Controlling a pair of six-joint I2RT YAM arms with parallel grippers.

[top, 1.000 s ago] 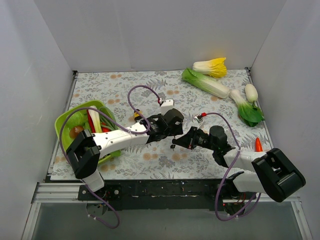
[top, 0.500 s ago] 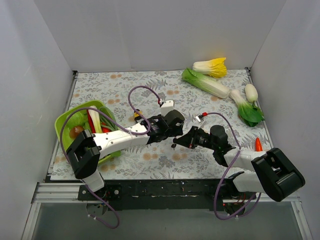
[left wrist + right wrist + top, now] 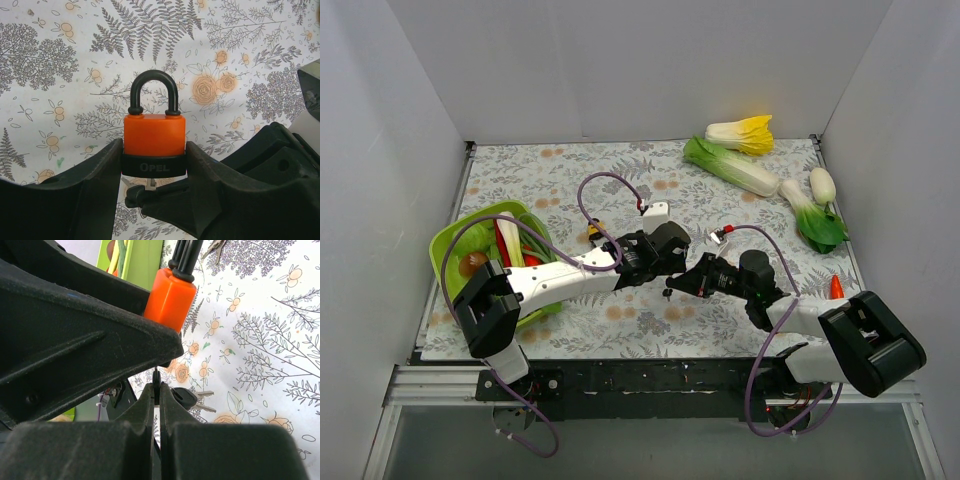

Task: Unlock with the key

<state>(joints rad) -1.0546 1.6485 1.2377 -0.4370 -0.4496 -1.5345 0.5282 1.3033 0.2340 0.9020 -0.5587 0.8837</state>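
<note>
An orange padlock (image 3: 154, 134) with a black shackle and a black base band is held upright above the table between my left gripper's (image 3: 154, 159) fingers. Right under its base, my right gripper (image 3: 156, 390) is shut on the black head of the key (image 3: 157, 380). The key's silver blade (image 3: 146, 183) points up into the lock's underside. Spare keys of the bunch (image 3: 192, 398) hang beside the right fingers. In the top view the two grippers, left (image 3: 667, 262) and right (image 3: 673, 285), meet at the table's middle, and the padlock is hidden there.
A green basket (image 3: 450, 240) with vegetables stands at the left. A small yellow object (image 3: 593, 232) lies behind the left arm. Toy cabbages (image 3: 732, 165) and other vegetables (image 3: 815, 215) lie at the back right, and an orange piece (image 3: 837, 288) sits near the right edge.
Both arms have shifted only slightly. The grips on the padlock and the key are unchanged.
</note>
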